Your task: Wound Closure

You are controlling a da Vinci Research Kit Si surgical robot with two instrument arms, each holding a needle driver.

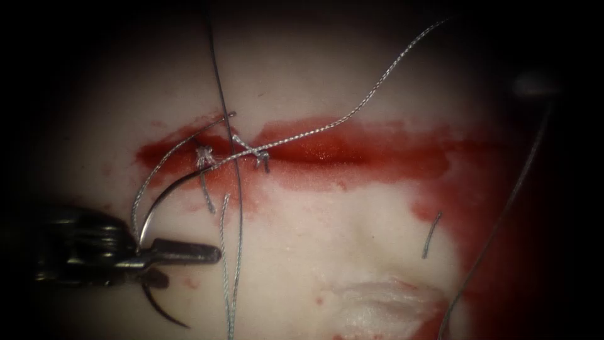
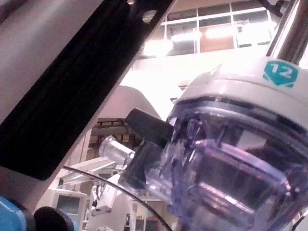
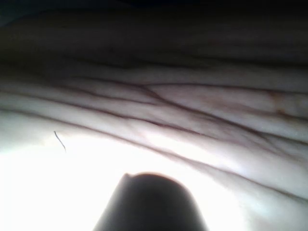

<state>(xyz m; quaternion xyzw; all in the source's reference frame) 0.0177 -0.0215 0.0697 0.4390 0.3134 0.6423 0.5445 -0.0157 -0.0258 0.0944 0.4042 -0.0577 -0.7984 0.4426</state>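
Observation:
The tissue (image 1: 352, 264) has a cut (image 1: 327, 150) running across it, wet with red fluid. Two knots (image 1: 202, 155) sit on the cut's left part. My left tool (image 1: 211, 253) lies below the cut at the left, jaws open at the curved needle (image 1: 157, 204) about mid-curve, near the back of the jaws. One needle end rises to the cut's lower edge by the left knot; I cannot tell whether it is in the tissue. The other end (image 1: 179, 322) curls free below the tool. A pale blur (image 1: 535, 83) in the dark upper right may be my right tool.
Braided thread (image 1: 377, 85) runs from the knots up to the right. A dark strand (image 1: 220, 88) crosses the cut from above. Two tails (image 1: 228, 264) hang down below the knots. A cut piece of thread (image 1: 431, 234) lies on the right. A long strand (image 1: 503, 214) slants along the right edge.

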